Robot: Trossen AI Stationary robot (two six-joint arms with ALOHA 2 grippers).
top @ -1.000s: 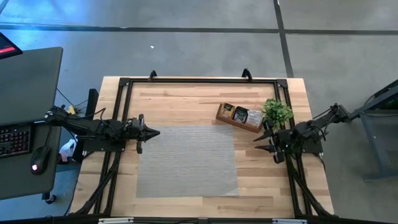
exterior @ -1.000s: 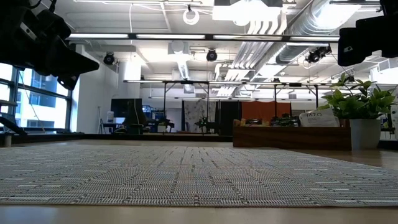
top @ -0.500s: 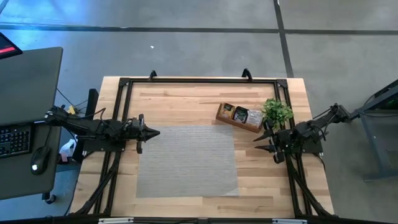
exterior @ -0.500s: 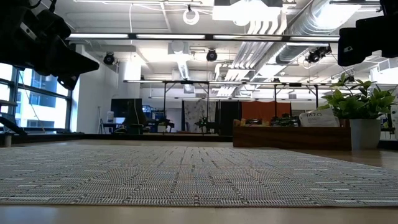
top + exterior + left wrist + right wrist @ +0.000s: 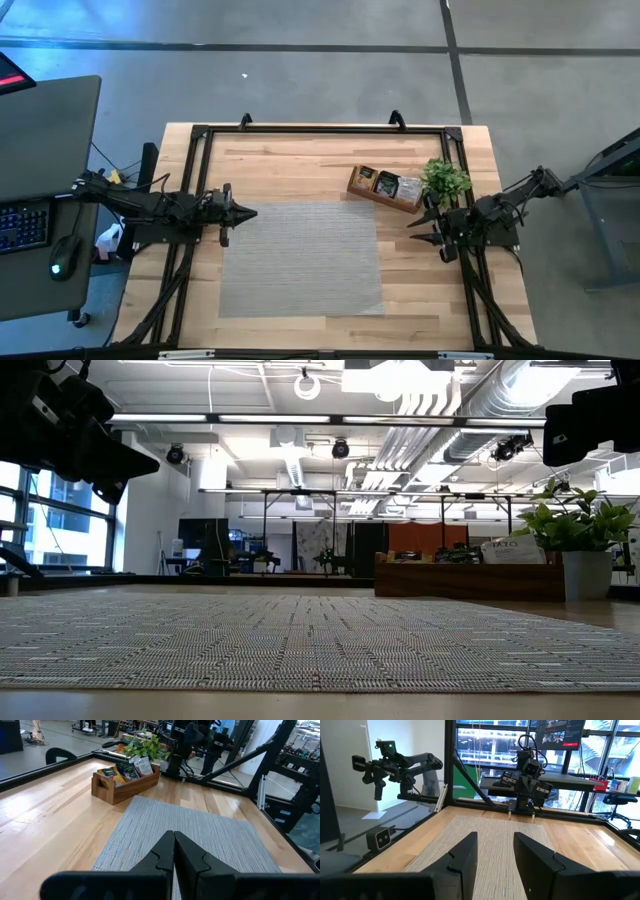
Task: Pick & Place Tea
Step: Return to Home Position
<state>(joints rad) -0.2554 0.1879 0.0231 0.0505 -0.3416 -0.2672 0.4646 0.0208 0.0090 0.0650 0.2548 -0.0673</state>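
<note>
Nothing moved on the table, the only change lies off it, on the dark desk beyond the table's left edge, keyboard backlight turned from reddish to bluish, mouse glow from red to greenish (both small in the high view).
</note>
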